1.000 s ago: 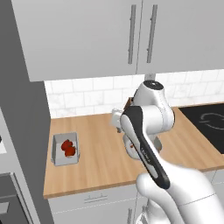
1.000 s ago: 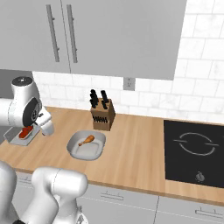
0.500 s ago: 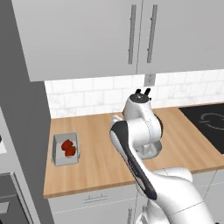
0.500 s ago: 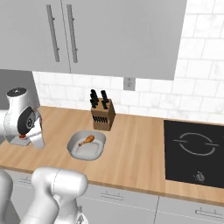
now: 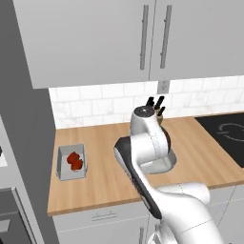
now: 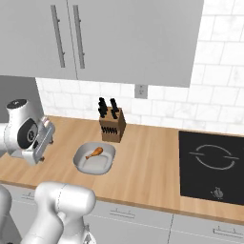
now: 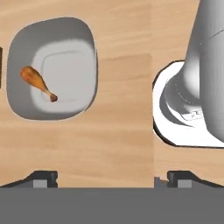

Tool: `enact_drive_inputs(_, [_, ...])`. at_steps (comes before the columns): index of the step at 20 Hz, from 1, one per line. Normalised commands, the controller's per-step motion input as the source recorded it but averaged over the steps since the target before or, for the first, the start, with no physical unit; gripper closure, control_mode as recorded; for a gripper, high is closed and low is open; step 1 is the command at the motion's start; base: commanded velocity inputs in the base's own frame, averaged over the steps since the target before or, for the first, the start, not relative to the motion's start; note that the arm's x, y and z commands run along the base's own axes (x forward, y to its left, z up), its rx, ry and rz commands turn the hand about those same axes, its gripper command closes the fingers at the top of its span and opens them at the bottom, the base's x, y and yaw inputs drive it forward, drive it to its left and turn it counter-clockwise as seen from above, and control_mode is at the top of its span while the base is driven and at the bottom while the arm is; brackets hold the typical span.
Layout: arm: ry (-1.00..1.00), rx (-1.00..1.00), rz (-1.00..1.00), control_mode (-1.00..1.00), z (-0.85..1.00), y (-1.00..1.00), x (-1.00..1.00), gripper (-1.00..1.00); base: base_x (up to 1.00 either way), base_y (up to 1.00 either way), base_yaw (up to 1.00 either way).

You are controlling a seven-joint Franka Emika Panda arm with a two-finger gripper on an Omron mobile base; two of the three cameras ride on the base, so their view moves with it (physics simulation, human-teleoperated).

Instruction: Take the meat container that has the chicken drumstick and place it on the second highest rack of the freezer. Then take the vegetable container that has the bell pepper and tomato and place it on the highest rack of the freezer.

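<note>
The meat container (image 7: 56, 43), a shallow grey tray, lies on the wooden counter with the small orange-brown chicken drumstick (image 7: 37, 82) in its left half. My gripper (image 7: 112, 179) hangs above the counter beside the tray, open, its dark fingertips (image 7: 41, 178) wide apart with bare wood between them. In the right base view the same meat container (image 6: 106, 163) with the drumstick (image 6: 94, 153) sits right of my arm. The vegetable container (image 5: 64, 167) holds the red bell pepper and tomato (image 5: 75, 161) near the counter's left end. The freezer racks are out of view.
A wooden knife block (image 6: 112, 127) stands at the tiled back wall behind the meat container. A black cooktop (image 6: 212, 164) is set in the counter to the right. Grey wall cabinets (image 5: 143, 38) hang overhead. A tall grey cabinet side (image 5: 26, 138) bounds the counter's left end.
My arm has turned, and the hand has swung from beside the vegetable container towards the meat container. The containers have not moved.
</note>
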Motion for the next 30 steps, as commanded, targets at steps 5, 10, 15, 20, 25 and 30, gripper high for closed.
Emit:
enact_drive_inputs(5, [0.00,0.14,-0.72,-1.00,-0.18,-0.07,0.40,-1.00,0.00,0.00,0.00])
enact_drive_inputs(10, [0.00,0.16,-0.53,-1.00,-0.21,-0.29,0.25,-1.00,0.00,0.00,0.00])
enact_drive_inputs(15, [0.00,0.08,-0.07,-1.00,-0.32,-0.53,0.00,-1.00,0.00,0.00,0.00])
enact_drive_inputs(20, [0.00,0.08,0.07,-1.00,-0.10,-0.68,-0.21,-1.00,0.00,0.00,0.00])
enact_drive_inputs(25, [-0.03,0.00,0.07,-1.00,-0.55,-0.11,-0.01,-1.00,0.00,0.00,0.00])
enact_drive_inputs(30, [-0.01,-0.01,0.00,-1.00,-0.45,0.00,0.21,-1.00,0.00,0.00,0.00])
